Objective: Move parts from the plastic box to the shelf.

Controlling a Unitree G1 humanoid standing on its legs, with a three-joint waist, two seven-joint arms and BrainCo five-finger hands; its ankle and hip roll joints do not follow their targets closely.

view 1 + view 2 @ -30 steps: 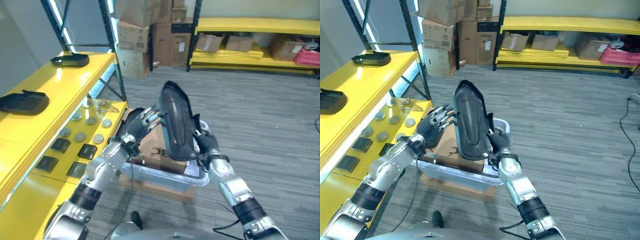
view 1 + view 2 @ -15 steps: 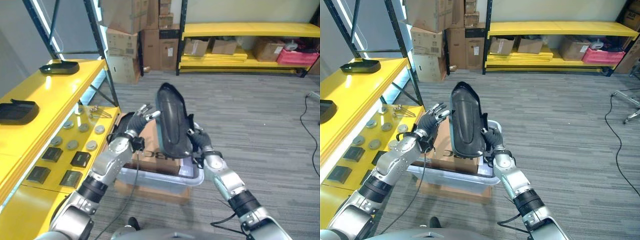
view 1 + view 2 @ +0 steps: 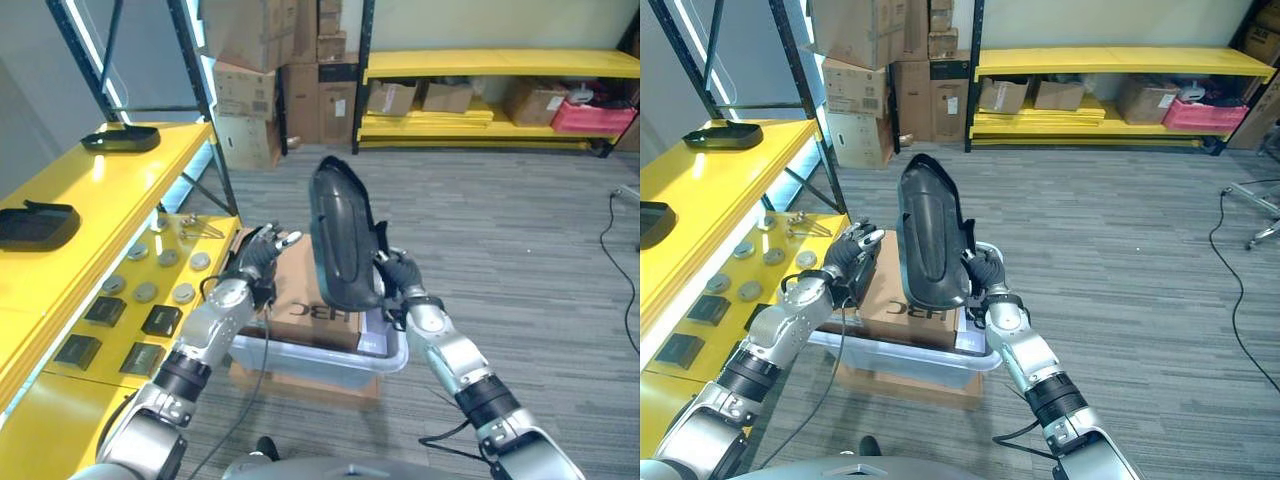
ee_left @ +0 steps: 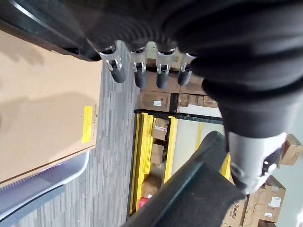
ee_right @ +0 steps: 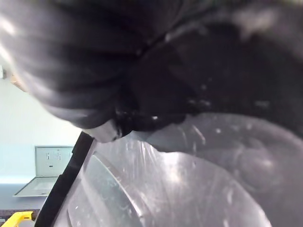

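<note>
A long black moulded part (image 3: 340,240) stands upright over the clear plastic box (image 3: 330,362). My right hand (image 3: 400,287) is shut on its lower edge from the right, and the right wrist view has the part's glossy surface (image 5: 189,189) close against that hand. My left hand (image 3: 255,270) hangs left of the part, apart from it, above the cardboard (image 3: 305,295) lying in the box. Its fingers (image 4: 137,71) are relaxed and hold nothing. The yellow shelf (image 3: 100,195) runs along the left and carries two black parts (image 3: 35,222) (image 3: 120,138).
A lower yellow shelf level (image 3: 60,400) holds round discs (image 3: 145,290) and several small black squares (image 3: 160,318). The box rests on a flat cardboard base (image 3: 300,382) on grey carpet. Dark rack posts (image 3: 210,120) and stacked cartons (image 3: 300,60) stand behind, with another yellow rack (image 3: 500,65) at the back.
My left hand has come off the part's left side and sunk towards the box. The part stays upright in my right hand. The camera swung during the first half second.
</note>
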